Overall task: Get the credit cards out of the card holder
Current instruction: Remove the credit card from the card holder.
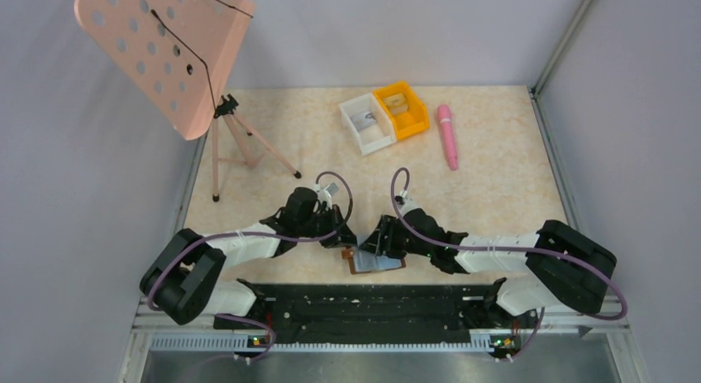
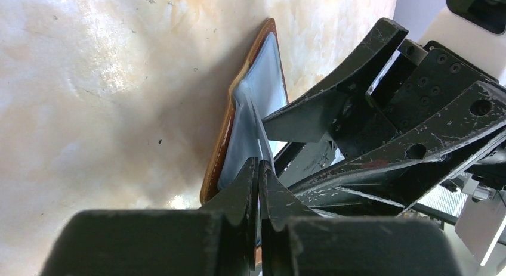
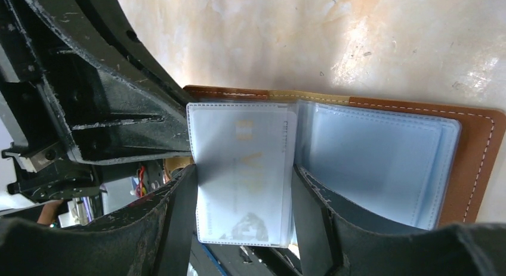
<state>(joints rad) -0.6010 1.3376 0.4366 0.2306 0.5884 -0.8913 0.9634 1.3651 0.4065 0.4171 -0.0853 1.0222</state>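
Note:
The card holder (image 1: 382, 265) lies open at the table's near edge: brown leather (image 3: 471, 163) with pale blue clear sleeves. One sleeve stands up from it, and a whitish credit card (image 3: 244, 163) with gold print shows inside. My right gripper (image 3: 241, 180) has a finger against each long side of that sleeve and holds it across its width. My left gripper (image 2: 259, 168) is shut on the thin edge of the raised sleeve, just above the card holder (image 2: 253, 103). Both grippers (image 1: 345, 238) (image 1: 369, 249) meet over the holder's back edge.
A white bin (image 1: 366, 122) and an orange bin (image 1: 401, 110) stand side by side at the back. A pink pen (image 1: 447, 135) lies to their right. A pink perforated stand (image 1: 165, 52) on tripod legs (image 1: 240, 151) fills the back left. Grey walls close in the table.

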